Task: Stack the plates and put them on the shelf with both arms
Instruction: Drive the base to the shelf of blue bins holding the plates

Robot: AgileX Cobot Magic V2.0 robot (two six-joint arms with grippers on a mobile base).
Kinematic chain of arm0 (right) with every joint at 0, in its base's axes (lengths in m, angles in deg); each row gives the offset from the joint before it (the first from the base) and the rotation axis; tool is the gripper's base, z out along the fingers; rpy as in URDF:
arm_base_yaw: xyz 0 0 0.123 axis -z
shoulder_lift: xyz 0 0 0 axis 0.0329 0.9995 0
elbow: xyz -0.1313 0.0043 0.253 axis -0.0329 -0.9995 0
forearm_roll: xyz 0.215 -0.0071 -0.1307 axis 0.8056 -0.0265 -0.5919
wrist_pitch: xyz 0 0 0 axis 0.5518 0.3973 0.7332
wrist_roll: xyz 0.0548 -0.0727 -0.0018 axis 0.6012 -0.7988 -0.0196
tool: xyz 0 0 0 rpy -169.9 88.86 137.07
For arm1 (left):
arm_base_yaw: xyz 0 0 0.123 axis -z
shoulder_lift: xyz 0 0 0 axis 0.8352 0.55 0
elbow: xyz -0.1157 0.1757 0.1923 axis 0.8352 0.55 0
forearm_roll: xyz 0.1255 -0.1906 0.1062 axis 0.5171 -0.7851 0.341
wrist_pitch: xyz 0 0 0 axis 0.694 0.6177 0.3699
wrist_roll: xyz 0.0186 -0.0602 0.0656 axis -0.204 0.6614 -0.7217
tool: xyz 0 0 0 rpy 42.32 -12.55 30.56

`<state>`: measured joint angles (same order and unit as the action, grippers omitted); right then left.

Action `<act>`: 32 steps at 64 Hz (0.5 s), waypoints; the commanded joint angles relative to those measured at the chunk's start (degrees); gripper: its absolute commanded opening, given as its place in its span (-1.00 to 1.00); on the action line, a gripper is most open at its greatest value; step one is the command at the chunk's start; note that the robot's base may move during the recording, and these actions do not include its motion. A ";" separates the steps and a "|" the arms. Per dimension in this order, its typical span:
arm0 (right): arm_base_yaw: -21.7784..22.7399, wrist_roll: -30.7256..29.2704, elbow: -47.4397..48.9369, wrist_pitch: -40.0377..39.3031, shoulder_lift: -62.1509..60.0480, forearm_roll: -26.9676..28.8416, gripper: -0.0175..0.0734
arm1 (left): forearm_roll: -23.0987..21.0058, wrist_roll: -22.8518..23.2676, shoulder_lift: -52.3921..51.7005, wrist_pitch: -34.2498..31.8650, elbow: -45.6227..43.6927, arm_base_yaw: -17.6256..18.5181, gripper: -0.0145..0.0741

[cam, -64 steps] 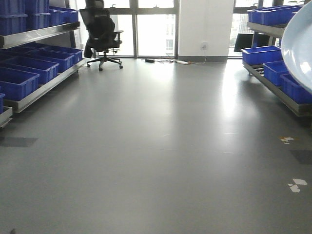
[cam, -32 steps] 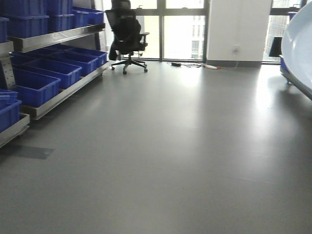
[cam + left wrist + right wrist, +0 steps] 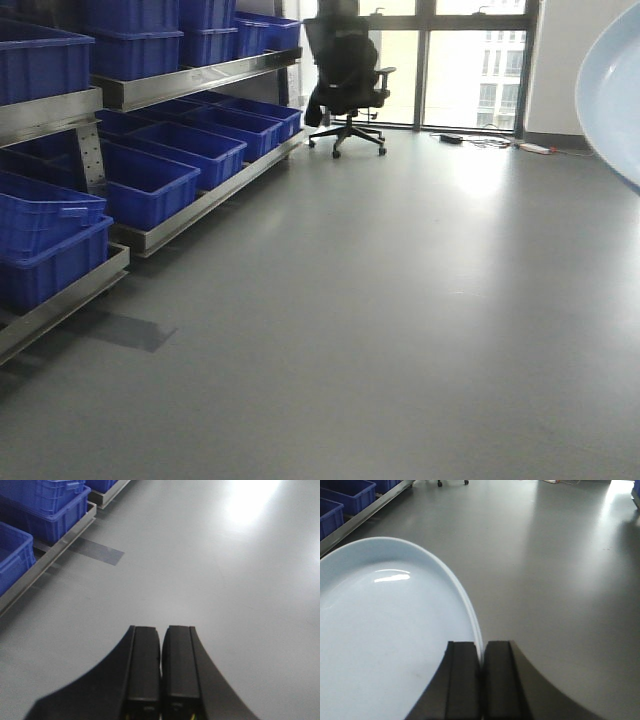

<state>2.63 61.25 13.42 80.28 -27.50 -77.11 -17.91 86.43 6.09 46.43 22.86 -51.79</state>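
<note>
Grey polished floor [image 3: 400, 300] runs from the robot to a wall of windows [image 3: 460, 65], with a black office chair [image 3: 347, 75] at the far end. The shelf [image 3: 180, 83] stands ahead and to the left of both sets of jaws, its steel tiers filled with blue crates [image 3: 160, 185] wherever I can see. The right gripper [image 3: 482, 652] has its jaws pinched onto the rim of a white plate [image 3: 385, 630], which spreads away ahead and to the left of them over open floor. At the nip the rim shows a doubled edge, but I cannot tell whether that is two plates stacked or one. The left gripper [image 3: 161, 635] has its jaws pressed together on nothing, pointing at bare floor, with the shelf's lowest rail off to their left.

To my eye this is the carry toward the shelf. It calls for slow, smooth travel, since the whole load hangs from one small bite at the edge, and glossy ware could slide or tip out. I would want the left jaws opened and brought onto the far rim, opposite the right pair, before the load goes over a rail, so both arms share it and hold it level. A gap among the crates must be found first; none shows from here.
</note>
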 commanded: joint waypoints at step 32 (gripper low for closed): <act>0.17 -0.11 1.76 -5.79 -0.03 -0.61 -0.56 | 0.06 0.38 -0.12 -4.69 -1.71 0.01 -0.48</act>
<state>2.63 61.25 13.42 80.28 -27.50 -77.11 -17.91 86.43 6.09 46.43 22.86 -51.79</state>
